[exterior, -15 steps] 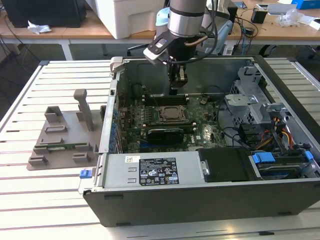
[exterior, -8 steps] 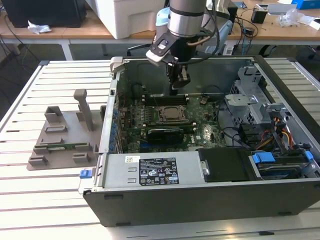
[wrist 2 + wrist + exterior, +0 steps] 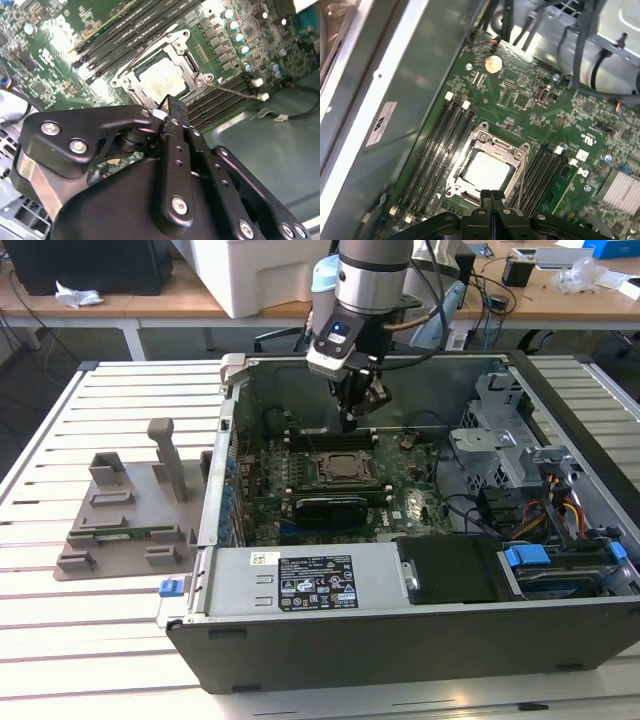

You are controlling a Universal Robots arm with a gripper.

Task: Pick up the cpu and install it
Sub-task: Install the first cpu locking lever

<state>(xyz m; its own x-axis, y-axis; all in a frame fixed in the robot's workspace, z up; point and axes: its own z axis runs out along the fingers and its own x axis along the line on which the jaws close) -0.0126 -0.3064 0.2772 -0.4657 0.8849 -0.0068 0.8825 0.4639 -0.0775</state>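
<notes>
The cpu (image 3: 487,170) lies flat in the motherboard socket, its pale silver top framed by the metal socket bracket (image 3: 485,137). It also shows in the second wrist view (image 3: 161,80) and in the exterior view (image 3: 345,468), inside the open computer case. My gripper (image 3: 352,420) hangs just above the socket's far side, apart from the cpu. The black fingers (image 3: 496,202) are pressed together with nothing between them, and their tip (image 3: 172,107) points at the socket's edge.
Dark memory slots (image 3: 442,145) flank the socket. A black finned card (image 3: 330,505) lies in front of it. The case walls (image 3: 230,430) and power supply (image 3: 310,580) close in the board, with cables and drive bays (image 3: 550,510) on the exterior view's right. A grey plastic tray (image 3: 125,520) stands outside.
</notes>
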